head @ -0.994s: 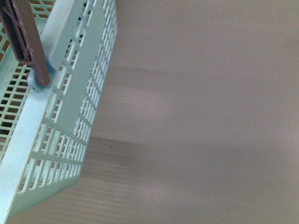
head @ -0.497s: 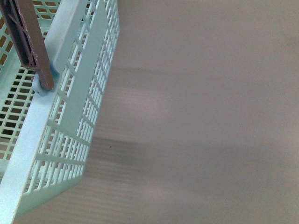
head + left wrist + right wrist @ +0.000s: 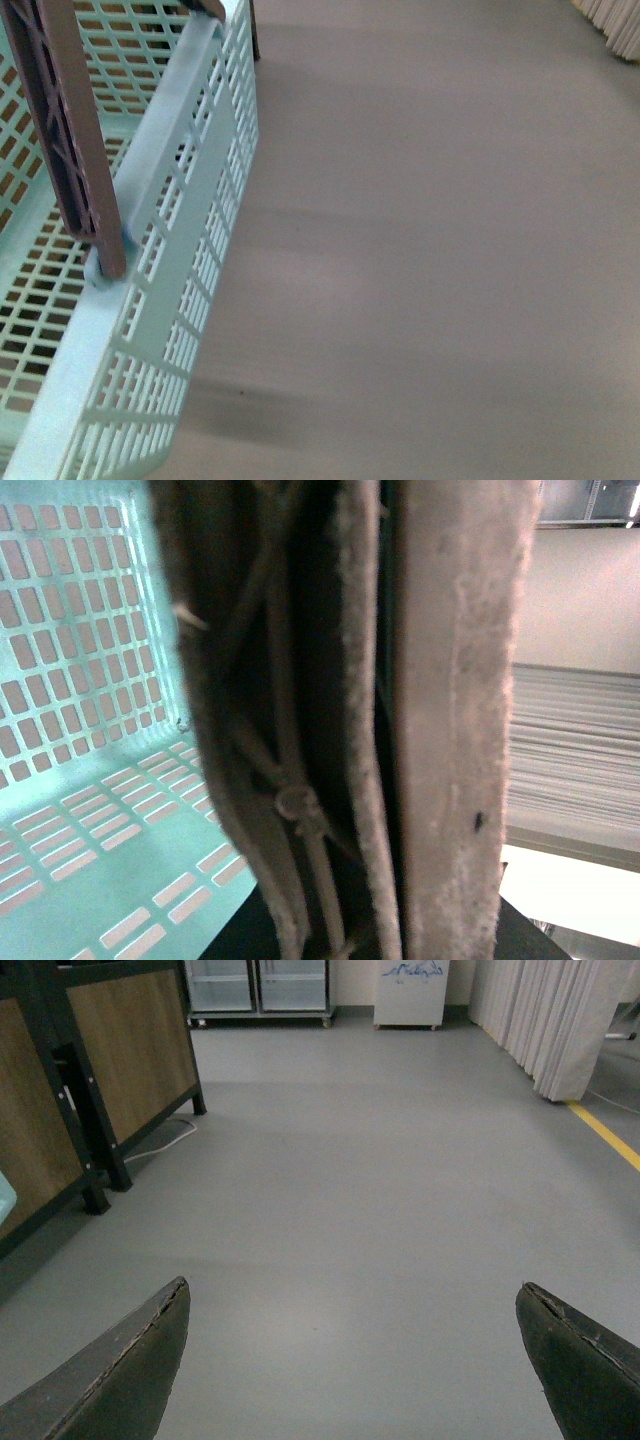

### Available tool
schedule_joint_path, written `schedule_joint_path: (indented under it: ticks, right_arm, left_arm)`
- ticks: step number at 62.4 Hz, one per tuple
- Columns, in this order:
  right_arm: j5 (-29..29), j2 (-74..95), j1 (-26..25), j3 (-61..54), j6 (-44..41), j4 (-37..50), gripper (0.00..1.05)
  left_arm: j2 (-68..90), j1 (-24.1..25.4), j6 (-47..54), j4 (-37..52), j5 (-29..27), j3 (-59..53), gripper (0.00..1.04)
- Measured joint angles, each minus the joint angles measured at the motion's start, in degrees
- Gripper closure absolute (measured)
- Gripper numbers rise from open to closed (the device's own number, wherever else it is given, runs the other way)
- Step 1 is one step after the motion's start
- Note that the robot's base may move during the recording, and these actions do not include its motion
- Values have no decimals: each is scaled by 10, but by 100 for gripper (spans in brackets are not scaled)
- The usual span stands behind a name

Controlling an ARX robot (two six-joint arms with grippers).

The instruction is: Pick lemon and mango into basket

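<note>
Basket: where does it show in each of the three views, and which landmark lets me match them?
Front view: the basket fills the left side, slotted wall towards the floor.
Left wrist view: its slotted wall and floor show behind the close-up brown handle.
Right wrist view: only a small teal sliver at the picture's edge, possibly the basket.
Shared landmark: the brown handle, in the front and left wrist views.

Grey floor (image 3: 380,1210) runs past wood-panelled stands (image 3: 130,1050), a white curtain (image 3: 540,1020) and a yellow line (image 3: 605,1135).

Your light teal slotted plastic basket (image 3: 190,230), its brown-grey ribbed handle (image 3: 70,130), plain grey floor (image 3: 430,250), wood-brown panels in black frames (image 3: 130,1050), white pleated curtain (image 3: 540,1020), yellow floor stripe (image 3: 605,1134).
</note>
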Motion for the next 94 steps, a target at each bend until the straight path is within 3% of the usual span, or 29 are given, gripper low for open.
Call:
schedule_joint_path:
  ticks: [94]
  right_arm:
    - [0, 0, 0, 0, 0, 0, 9]
  left_arm:
    - [0, 0, 0, 0, 0, -1, 88]
